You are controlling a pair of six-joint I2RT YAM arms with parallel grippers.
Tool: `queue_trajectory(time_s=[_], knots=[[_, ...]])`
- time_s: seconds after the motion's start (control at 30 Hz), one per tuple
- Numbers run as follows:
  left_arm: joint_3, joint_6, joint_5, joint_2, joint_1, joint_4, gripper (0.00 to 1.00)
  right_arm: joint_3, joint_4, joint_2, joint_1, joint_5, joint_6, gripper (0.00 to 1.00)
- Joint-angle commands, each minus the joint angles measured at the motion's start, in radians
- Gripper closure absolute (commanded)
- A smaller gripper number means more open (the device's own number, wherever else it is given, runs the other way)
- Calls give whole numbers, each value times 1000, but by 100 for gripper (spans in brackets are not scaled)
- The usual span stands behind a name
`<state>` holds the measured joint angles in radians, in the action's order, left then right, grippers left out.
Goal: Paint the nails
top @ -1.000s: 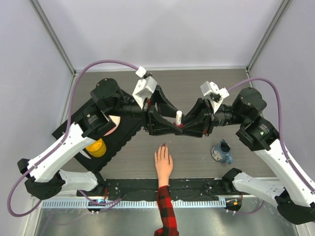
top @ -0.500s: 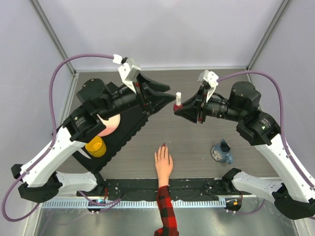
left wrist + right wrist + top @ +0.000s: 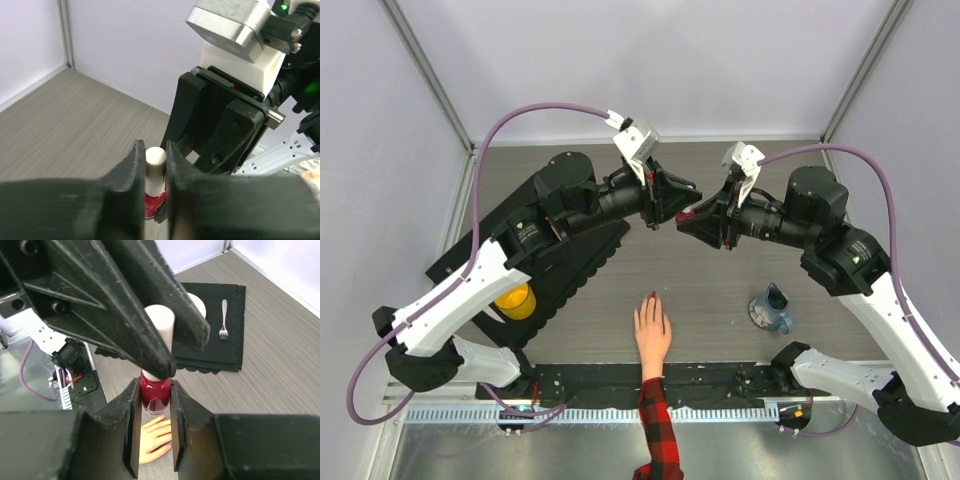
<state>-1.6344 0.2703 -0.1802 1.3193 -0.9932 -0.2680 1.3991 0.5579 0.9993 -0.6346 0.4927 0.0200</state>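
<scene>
A small red polish bottle (image 3: 155, 392) hangs in the air with my right gripper (image 3: 155, 395) shut on its glass body. My left gripper (image 3: 155, 155) is shut on the bottle's white cap (image 3: 155, 167) from the opposite side. In the top view the two grippers meet tip to tip, left gripper (image 3: 675, 205) against right gripper (image 3: 692, 217), above the table's middle. Below them the pale hand (image 3: 651, 330) with a plaid sleeve (image 3: 658, 430) lies flat, fingers pointing away. Its nails are tiny; one fingertip (image 3: 652, 295) looks red.
A black mat (image 3: 570, 262) lies at the left with a yellow cup (image 3: 516, 300) on it. A fork (image 3: 223, 320) rests on a black napkin (image 3: 230, 345). A blue mug (image 3: 772, 310) stands at the right. Grey walls close three sides.
Both grippers moved level above the table and sank slightly with the bottle. My left gripper, open beside the cap half a second ago, has closed on it.
</scene>
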Motion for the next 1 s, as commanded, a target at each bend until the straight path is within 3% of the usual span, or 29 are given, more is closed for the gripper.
queue_trajectory(time_s=[0.0,0.1,0.2,0.23,0.3,0.33,0.4,0.53,0.63,0.67,0.77,0.97], knots=[[-48,-17,-124,3,-9,-5,100,41,-50,-28,1,4,-8,99],[-73,-86,-328,12,-5,-66,100,35,-52,-40,1,44,-9,99],[-73,-97,-670,-14,14,-74,100,15,-56,-63,3,215,-14,99],[-35,-83,-903,-29,27,6,100,8,-62,-73,1,377,-15,99],[33,64,-1054,-84,33,175,100,-24,-122,-79,1,533,30,99],[110,122,-1082,-106,36,375,100,-37,-151,-83,1,568,56,99],[145,162,-1053,-144,42,441,100,-55,-187,-93,1,607,84,99],[91,84,-995,-126,45,278,100,-52,-188,-99,1,575,89,99],[48,40,-882,-124,45,157,75,-40,-182,-100,1,547,89,99],[39,-6,-843,-129,45,124,58,-38,-179,-99,1,532,81,99],[27,-55,-658,-166,45,55,43,-19,-116,-96,1,443,31,99],[28,-22,-235,-206,45,33,40,29,-15,-76,1,103,-14,99]])
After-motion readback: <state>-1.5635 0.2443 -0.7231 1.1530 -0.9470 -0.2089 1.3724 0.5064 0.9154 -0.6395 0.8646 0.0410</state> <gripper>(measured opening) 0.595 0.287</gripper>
